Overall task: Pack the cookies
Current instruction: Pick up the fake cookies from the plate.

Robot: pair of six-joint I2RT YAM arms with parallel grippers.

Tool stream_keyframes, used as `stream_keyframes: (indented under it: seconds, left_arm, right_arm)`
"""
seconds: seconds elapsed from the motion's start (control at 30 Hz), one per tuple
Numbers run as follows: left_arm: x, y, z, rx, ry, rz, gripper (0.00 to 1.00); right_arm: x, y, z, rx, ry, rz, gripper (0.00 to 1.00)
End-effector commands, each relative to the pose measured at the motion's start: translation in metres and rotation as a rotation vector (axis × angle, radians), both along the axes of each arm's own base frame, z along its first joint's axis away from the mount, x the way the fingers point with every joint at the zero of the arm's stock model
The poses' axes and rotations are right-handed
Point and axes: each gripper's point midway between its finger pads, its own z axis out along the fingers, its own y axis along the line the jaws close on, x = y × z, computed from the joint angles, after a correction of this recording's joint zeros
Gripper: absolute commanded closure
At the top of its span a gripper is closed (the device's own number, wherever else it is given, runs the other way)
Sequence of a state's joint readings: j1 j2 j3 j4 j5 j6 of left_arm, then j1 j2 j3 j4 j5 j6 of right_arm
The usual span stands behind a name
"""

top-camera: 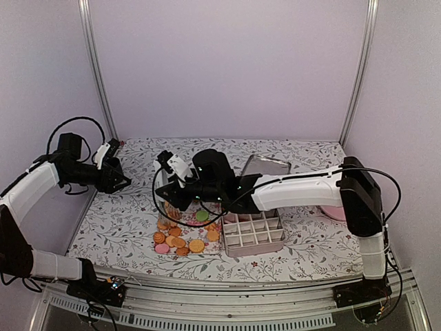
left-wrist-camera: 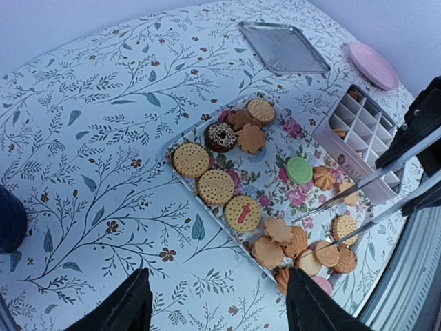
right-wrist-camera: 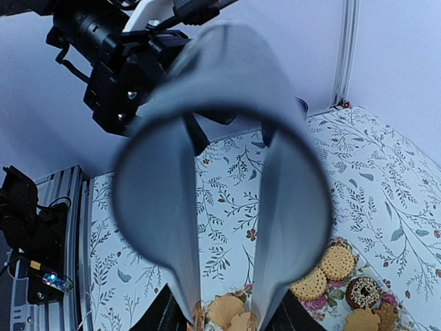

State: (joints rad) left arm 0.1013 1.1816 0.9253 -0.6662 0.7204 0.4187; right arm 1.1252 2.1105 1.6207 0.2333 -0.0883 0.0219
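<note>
The cookies (top-camera: 180, 238) lie on a flowered tray (left-wrist-camera: 275, 183): mostly tan rounds (left-wrist-camera: 216, 186), one green (left-wrist-camera: 299, 169), one dark brown (left-wrist-camera: 220, 136). My right gripper (top-camera: 171, 192) is shut on metal tongs (right-wrist-camera: 158, 207), which fill the right wrist view. The two thin arms of the tongs (left-wrist-camera: 340, 199) reach down to the tan cookies at the tray's near end, tips apart, with a flower-shaped cookie (right-wrist-camera: 227, 310) between them. My left gripper (top-camera: 120, 181) hangs open over the bare tablecloth left of the tray, its fingers (left-wrist-camera: 131, 300) empty.
A white divided box (top-camera: 253, 233) stands right of the tray, with a cookie or two in its cells. A flat metal lid (top-camera: 265, 165) lies behind it. A pink plate (left-wrist-camera: 373, 63) sits at the far right. The right arm spans the table above the box.
</note>
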Motion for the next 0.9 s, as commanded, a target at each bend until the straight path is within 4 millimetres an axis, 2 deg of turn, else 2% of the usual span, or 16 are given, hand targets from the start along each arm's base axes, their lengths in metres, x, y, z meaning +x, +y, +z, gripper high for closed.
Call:
stream_keyframes:
  seconds: [0.0,0.17,0.43,0.7,0.87]
  left_arm:
    - [-0.002,0.002,0.001,0.016,-0.028,0.0,0.33]
    - [-0.001,0.001,0.002,0.009,-0.029,-0.004,0.33]
    - [-0.001,0.002,0.002,0.009,-0.026,-0.003,0.33]
    - [-0.001,0.002,0.001,0.009,-0.023,-0.002,0.33]
    - [0.001,0.002,-0.002,0.006,-0.015,-0.001,0.33]
  right_arm:
    - [0.008,0.016,-0.007,0.003,-0.012,0.006,0.61]
    - [0.016,0.023,-0.022,-0.01,-0.012,-0.016,0.6]
    - [0.022,0.024,-0.04,-0.053,-0.044,-0.03,0.62]
    - [0.032,0.011,-0.038,-0.063,-0.04,-0.072,0.82]
    - [0.038,-0.005,-0.02,-0.035,-0.04,-0.096,0.95]
